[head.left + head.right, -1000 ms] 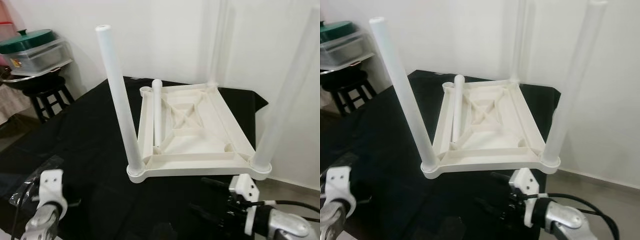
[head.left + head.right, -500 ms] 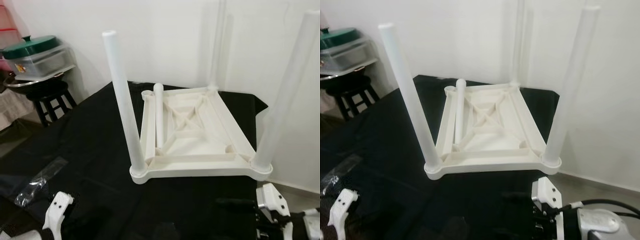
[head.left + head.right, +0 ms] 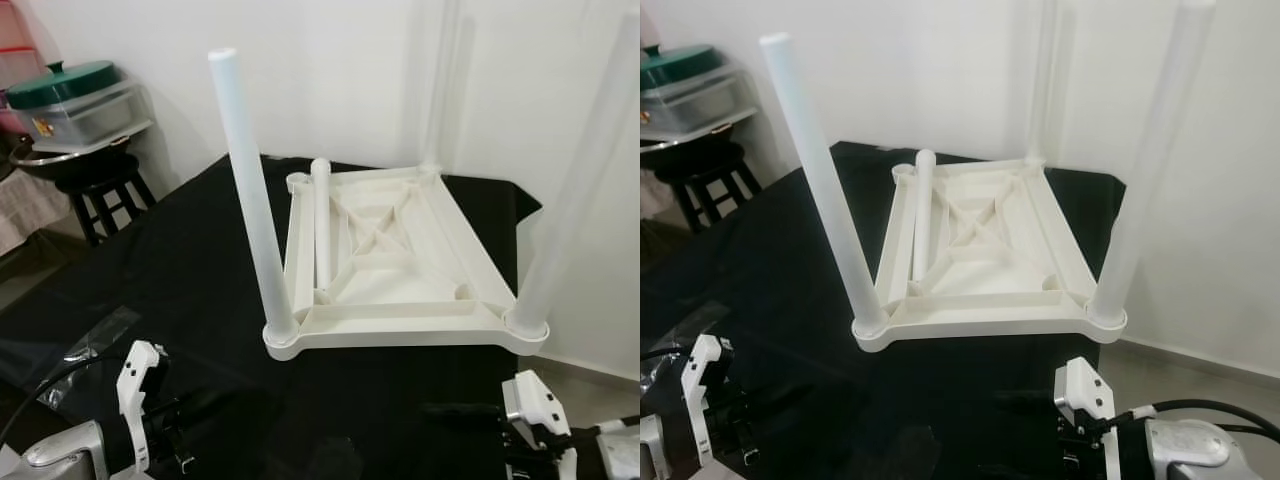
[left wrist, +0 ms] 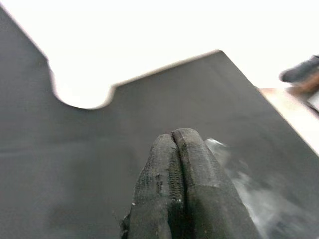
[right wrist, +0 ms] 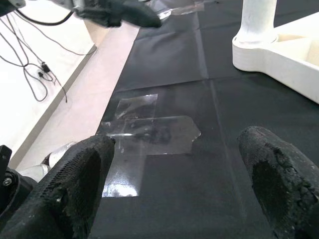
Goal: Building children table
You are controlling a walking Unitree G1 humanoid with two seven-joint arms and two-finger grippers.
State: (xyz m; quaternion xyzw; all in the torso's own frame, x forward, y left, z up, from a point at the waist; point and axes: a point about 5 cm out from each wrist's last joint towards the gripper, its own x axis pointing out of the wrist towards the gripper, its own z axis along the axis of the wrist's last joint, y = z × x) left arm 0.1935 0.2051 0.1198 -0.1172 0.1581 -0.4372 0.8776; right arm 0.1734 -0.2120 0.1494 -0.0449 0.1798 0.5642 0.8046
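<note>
A white plastic table top (image 3: 400,300) lies upside down on a black cloth (image 3: 180,260). Three white legs stand upright in its corners: near left (image 3: 250,190), near right (image 3: 575,190) and far right (image 3: 437,90). A fourth leg (image 3: 322,225) lies loose inside the top, pointing at the bare far-left socket (image 3: 297,182). My left gripper (image 4: 173,137) is shut on nothing, low over the cloth's front left. My right gripper (image 5: 177,139) is open and holds nothing, low at the front right, short of the near-left leg's base (image 5: 256,30).
A dark stool (image 3: 95,190) at the far left carries a green-lidded container (image 3: 70,95). Clear plastic film (image 3: 95,345) lies on the cloth by my left arm, more film (image 5: 149,132) under my right gripper. Cables (image 5: 30,64) trail on the floor. A white wall stands close behind.
The left gripper has risen and shifted, and the left wrist has turned inward. The camera has shifted slightly. The table parts have not moved.
</note>
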